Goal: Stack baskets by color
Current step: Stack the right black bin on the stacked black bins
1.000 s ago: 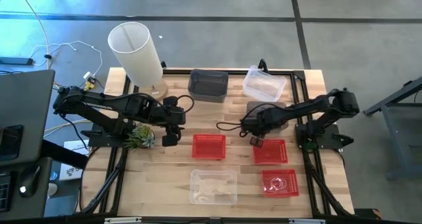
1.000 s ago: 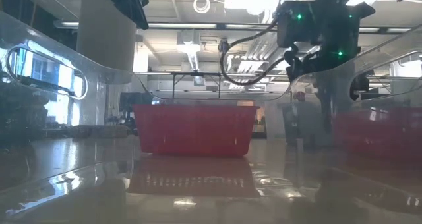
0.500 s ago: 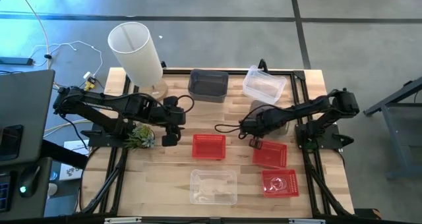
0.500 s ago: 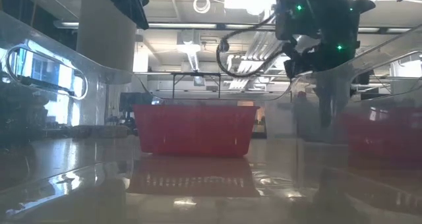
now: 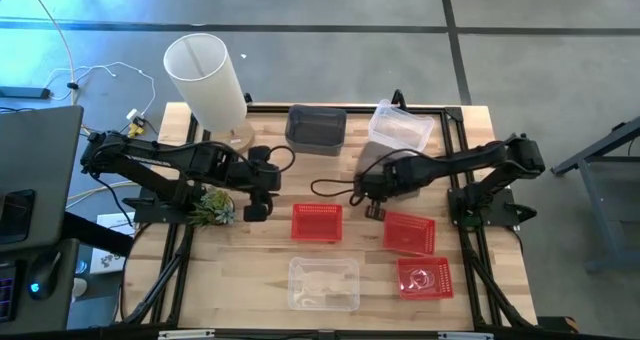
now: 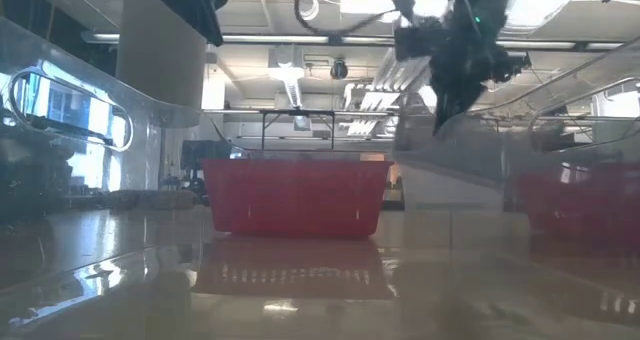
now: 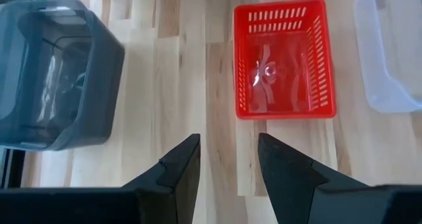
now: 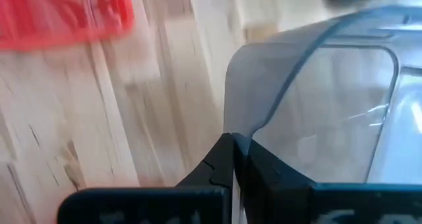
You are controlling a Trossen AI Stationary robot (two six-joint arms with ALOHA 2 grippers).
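Pinching rim of light grey basket (image 8: 316,92), right pincer (image 8: 234,159) is pressed together w/ basket wall between tips, above tabletop (image 8: 79,132).

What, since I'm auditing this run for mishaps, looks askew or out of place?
The right gripper pinches one light grey basket by its rim, so it appears to hang tilted. Beside it, a red basket sits skewed on the table. Nothing spilled or broken shows.
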